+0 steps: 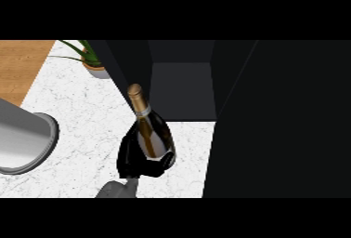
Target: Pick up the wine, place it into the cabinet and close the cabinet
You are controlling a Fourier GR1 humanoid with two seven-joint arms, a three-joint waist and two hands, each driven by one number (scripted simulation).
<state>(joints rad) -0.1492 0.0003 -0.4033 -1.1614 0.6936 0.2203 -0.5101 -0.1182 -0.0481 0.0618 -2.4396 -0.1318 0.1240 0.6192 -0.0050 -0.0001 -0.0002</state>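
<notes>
1. One grey forearm point(116, 189) enters from the near edge, slightly left of centre. Which arm it is cannot be told from this view.
2. Its black hand point(133, 160) is curled round the lower body of the wine bottle point(149, 132) and holds it.
3. The wine bottle is dark, with a whitish label with a brown-gold stripe and a gold foil neck. It tilts, its neck pointing toward the far side and slightly left, near the edge of the cabinet opening.
4. The second hand does not show.
5. The cabinet point(182, 90) is black and stands open at the far centre, its interior dark grey. A dark door panel point(274, 121) fills the right side of the view.
6. The desk point(82, 116) is white marble with grey veining. A strip of wood surface point(21, 65) shows at the far left corner.
7. A potted plant point(93, 62) with green leaves stands on the desk at the far left, just beside the cabinet.
8. A large grey cylindrical object point(24, 144) lies at the left edge; what it is cannot be told.
</notes>
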